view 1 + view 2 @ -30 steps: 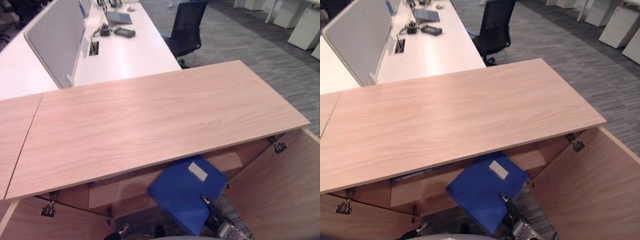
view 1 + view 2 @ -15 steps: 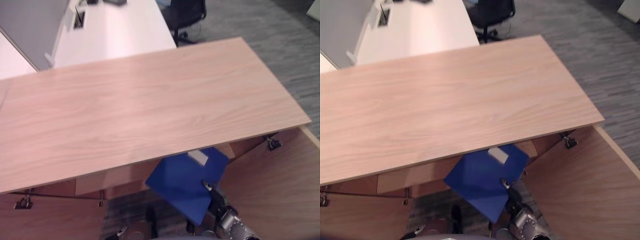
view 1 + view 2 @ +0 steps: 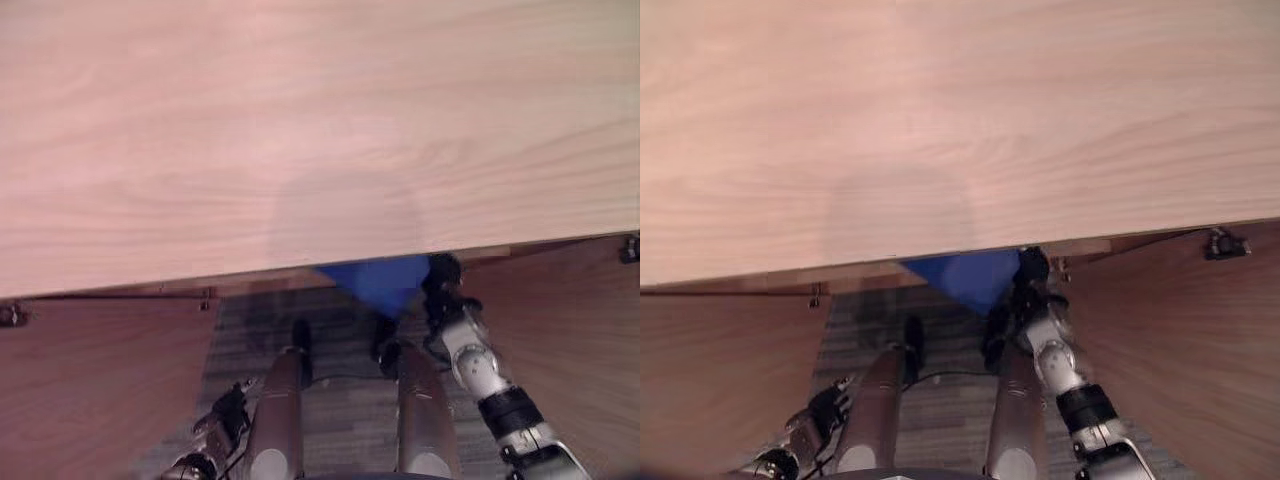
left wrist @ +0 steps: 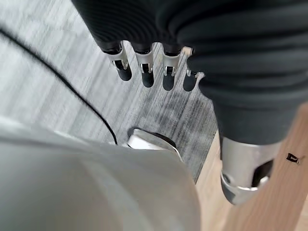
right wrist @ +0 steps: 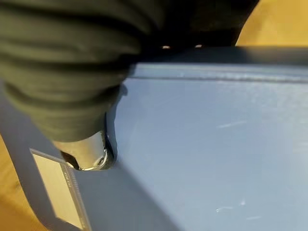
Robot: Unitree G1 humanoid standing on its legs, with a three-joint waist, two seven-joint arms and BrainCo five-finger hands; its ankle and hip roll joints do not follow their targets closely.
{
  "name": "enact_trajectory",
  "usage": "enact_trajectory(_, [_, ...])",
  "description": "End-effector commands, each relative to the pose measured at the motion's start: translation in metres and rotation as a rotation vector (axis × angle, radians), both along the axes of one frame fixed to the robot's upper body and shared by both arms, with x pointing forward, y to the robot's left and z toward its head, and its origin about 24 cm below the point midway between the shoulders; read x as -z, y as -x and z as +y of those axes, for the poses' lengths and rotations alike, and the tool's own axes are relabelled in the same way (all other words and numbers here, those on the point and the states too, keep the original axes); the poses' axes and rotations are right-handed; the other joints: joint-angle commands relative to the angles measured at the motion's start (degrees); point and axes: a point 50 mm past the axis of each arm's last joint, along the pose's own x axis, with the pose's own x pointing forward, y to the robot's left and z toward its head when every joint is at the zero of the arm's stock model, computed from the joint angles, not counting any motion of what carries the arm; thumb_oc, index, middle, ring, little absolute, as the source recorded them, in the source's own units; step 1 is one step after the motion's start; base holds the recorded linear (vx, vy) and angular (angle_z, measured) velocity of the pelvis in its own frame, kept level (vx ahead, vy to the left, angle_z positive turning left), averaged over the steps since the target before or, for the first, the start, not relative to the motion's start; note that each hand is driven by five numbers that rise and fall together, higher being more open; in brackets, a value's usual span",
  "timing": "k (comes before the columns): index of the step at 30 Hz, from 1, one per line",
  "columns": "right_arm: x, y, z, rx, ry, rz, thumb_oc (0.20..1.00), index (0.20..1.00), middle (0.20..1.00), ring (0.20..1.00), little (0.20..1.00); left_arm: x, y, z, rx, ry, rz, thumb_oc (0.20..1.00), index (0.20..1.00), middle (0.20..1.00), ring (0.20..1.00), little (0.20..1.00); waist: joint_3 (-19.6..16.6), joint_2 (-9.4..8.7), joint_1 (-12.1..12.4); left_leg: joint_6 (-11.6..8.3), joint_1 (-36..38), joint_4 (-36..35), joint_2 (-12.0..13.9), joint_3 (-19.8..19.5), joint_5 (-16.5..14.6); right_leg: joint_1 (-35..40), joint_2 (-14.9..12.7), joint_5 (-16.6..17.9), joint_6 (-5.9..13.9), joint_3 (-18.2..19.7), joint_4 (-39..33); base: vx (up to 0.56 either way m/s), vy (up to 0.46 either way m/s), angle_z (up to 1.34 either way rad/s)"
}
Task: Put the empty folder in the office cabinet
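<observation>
A: biggest thing?
B: wooden cabinet top (image 3: 300, 130), takes up the whole upper part of the head views. everything else sits below its front edge

A: next
B: two open cabinet doors, one door (image 3: 100, 380) under the top's left end, other door (image 3: 1180, 340) under its right end, grey carpet (image 3: 940, 400) between them

A: folder?
B: blue folder (image 3: 380, 280), only a corner pokes out from under the top's front edge, rest is hidden beneath the top. right wrist view has its blue cover (image 5: 211, 144) up close, pale label (image 5: 57, 187) on the cover

A: right hand?
B: right hand (image 3: 442, 285) right at that front edge, touching the folder corner, thumb clamped on the cover, so it's pinching the folder

A: left?
B: left hand (image 4: 144, 67) low over the carpet, well below the top, by the left door. fingers straight and relaxed, nothing in it
</observation>
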Motion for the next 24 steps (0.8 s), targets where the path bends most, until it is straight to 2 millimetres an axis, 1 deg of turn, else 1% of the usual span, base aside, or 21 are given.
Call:
enact_trajectory(1, [-0.021, 0.013, -0.01, 0.086, -0.038, -0.151, 0.2, 0.2, 0.2, 0.2, 0.2, 0.001, 0.006, -0.002, -0.053, -0.012, -0.018, 1.0, 1.0, 1.0, 1.0, 1.0, -4.6, 1.31, -1.0, 0.42, -3.6, 2.7, 2.1, 1.0, 0.6, 0.5, -3.2, -3.9, 4.51, 5.9, 5.5, 0.0, -0.051, 0.04])
enact_trajectory(3, [-0.034, 0.012, -0.012, 0.107, -0.038, -0.204, 0.2, 0.2, 0.2, 0.2, 0.2, -0.01, -0.008, -0.001, -0.063, -0.02, -0.103, 1.0, 1.0, 1.0, 1.0, 1.0, -4.0, 1.62, -0.8, 0.67, -6.4, 6.0, 2.5, 0.8, -0.5, -2.2, -3.4, -5.7, 4.03, 6.1, 9.0, 0.0, -0.061, 0.06])
enact_trajectory(4, [-0.044, 0.013, -0.014, 0.125, -0.044, -0.25, 0.2, 0.2, 0.2, 0.2, 0.2, -0.023, -0.021, 0.001, -0.064, -0.03, -0.193, 1.0, 1.0, 1.0, 1.0, 1.0, -3.3, 1.95, -0.7, 0.82, -9.8, 10.2, 2.8, 0.8, -1.7, -5.4, -4.0, -7.5, 3.29, 6.9, 12.7, 0.0, -0.05, 0.1])
enact_trajectory(5, [-0.044, 0.013, -0.014, 0.125, -0.044, -0.249, 0.2, 0.2, 0.2, 0.2, 0.2, -0.023, -0.021, 0.001, -0.064, -0.031, -0.193, 1.0, 1.0, 1.0, 1.0, 1.0, -3.5, 1.93, -0.6, 0.82, -10.1, 10.4, 2.8, 0.8, -1.9, -5.7, -4.0, -7.6, 3.28, 6.9, 12.9, 0.0, -0.047, 0.09])
enact_trajectory(6, [-0.05, 0.012, -0.014, 0.13, -0.048, -0.273, 0.2, 0.2, 0.2, 0.2, 0.2, -0.029, -0.026, 0.003, -0.067, -0.041, -0.231, 1.0, 1.0, 1.0, 1.0, 1.0, -3.2, 2.14, -0.5, 0.99, -12.0, 12.4, 2.8, 0.6, -2.5, -7.7, -4.3, -8.3, 2.92, 7.6, 15.1, 0.0, -0.026, 0.05])
enact_trajectory(9, [-0.06, 0.014, -0.018, 0.168, -0.072, -0.322, 0.2, 0.2, 0.2, 0.2, 0.2, -0.061, -0.046, 0.009, -0.062, -0.078, -0.404, 1.0, 1.0, 1.0, 1.0, 1.0, -2.7, 2.75, -0.1, 1.42, -17.8, 18.8, 3.1, 0.3, -4.7, -13.2, -5.1, -11.7, 1.33, 9.2, 21.0, 0.02, -0.042, -0.01])
enact_trajectory(10, [-0.06, 0.014, -0.018, 0.168, -0.072, -0.322, 0.2, 0.2, 0.2, 0.2, 0.2, -0.061, -0.045, 0.009, -0.062, -0.078, -0.404, 1.0, 1.0, 1.0, 1.0, 1.0, -2.8, 2.7, -0.1, 1.42, -18.1, 19.0, 3.1, 0.3, -4.8, -13.5, -5.2, -11.8, 1.32, 9.2, 21.3, 0.05, -0.03, 0.0])
enact_trajectory(11, [-0.065, 0.014, -0.019, 0.186, -0.078, -0.342, 0.2, 0.2, 0.2, 0.2, 0.2, -0.08, -0.054, 0.009, -0.064, -0.075, -0.5, 1.0, 1.0, 1.0, 1.0, 1.0, -2.7, 2.85, 0.0, 1.76, -20.7, 21.9, 3.3, -0.2, -6.2, -16.4, -5.8, -13.6, 0.56, 10.1, 24.6, 0.05, -0.046, 0.03])
enact_trajectory(13, [-0.07, 0.016, -0.021, 0.218, -0.11, -0.364, 0.2, 0.2, 0.2, 0.2, 0.2, -0.106, -0.065, 0.004, -0.079, -0.04, -0.631, 1.0, 1.0, 1.0, 1.0, 1.0, -2.2, 2.99, 0.0, 2.26, -23.8, 25.6, 3.4, -0.8, -7.7, -19.4, -6.0, -15.0, -0.13, 10.7, 28.2, 0.05, -0.047, 0.04])
enact_trajectory(14, [-0.07, 0.016, -0.021, 0.219, -0.111, -0.363, 0.2, 0.2, 0.2, 0.2, 0.2, -0.106, -0.065, 0.004, -0.079, -0.04, -0.63, 1.0, 1.0, 1.0, 1.0, 1.0, -2.4, 2.96, 0.0, 2.26, -24.1, 25.8, 3.4, -0.8, -7.8, -19.7, -6.1, -15.1, -0.13, 10.8, 28.5, 0.0, 0.0, 0.0])
enact_trajectory(17, [-0.073, 0.015, -0.02, 0.256, -0.132, -0.366, 0.2, 0.2, 0.2, 0.2, 0.2, -0.124, -0.072, -0.004, -0.087, 0.013, -0.719, 1.0, 1.0, 1.0, 1.0, 1.0, -2.2, 3.11, -0.1, 2.56, -26.7, 28.1, 3.2, -0.8, -8.8, -22.4, -6.1, -16.1, -0.54, 11.2, 30.8, 0.0, 0.0, 0.0])
enact_trajectory(18, [-0.073, 0.015, -0.02, 0.257, -0.132, -0.366, 0.2, 0.2, 0.2, 0.2, 0.2, -0.124, -0.072, -0.004, -0.087, 0.012, -0.719, 1.0, 1.0, 1.0, 1.0, 1.0, -2.3, 3.08, -0.1, 2.56, -26.9, 28.3, 3.2, -0.8, -8.8, -22.6, -6.2, -16.2, -0.54, 11.2, 31.0, 0.02, -0.03, 0.05])
enact_trajectory(19, [-0.077, 0.012, -0.017, 0.282, -0.152, -0.361, 0.2, 0.2, 0.2, 0.2, 0.2, -0.132, -0.077, -0.009, -0.084, 0.037, -0.752, 1.0, 1.0, 1.0, 1.0, 1.0, -2.4, 3.08, -0.1, 2.66, -28.4, 29.2, 3.1, -0.9, -9.1, -24.3, -6.1, -16.5, -0.75, 11.6, 32.2, 0.02, -0.029, 0.05])
enact_trajectory(21, [-0.087, 0.008, -0.009, 0.302, -0.198, -0.371, 0.2, 0.2, 0.2, 0.2, 0.2, -0.14, -0.08, -0.018, -0.057, 0.06, -0.779, 1.0, 1.0, 1.0, 1.0, 1.0, -2.3, 3.19, 0.2, 2.89, -29.5, 30.4, 3.0, -0.9, -9.7, -25.7, -6.0, -17.0, -1.05, 11.9, 33.7, 0.02, -0.016, 0.02])
enact_trajectory(24, [-0.095, 0.002, -0.005, 0.322, -0.22, -0.366, 0.2, 0.2, 0.2, 0.2, 0.2, -0.143, -0.079, -0.02, -0.036, 0.061, -0.783, 1.0, 1.0, 1.0, 1.0, 1.0, -2.0, 3.25, 0.6, 3.04, -30.0, 30.8, 3.1, -0.9, -9.9, -26.4, -6.0, -17.0, -1.09, 12.1, 34.0, 0.0, 0.0, 0.0])
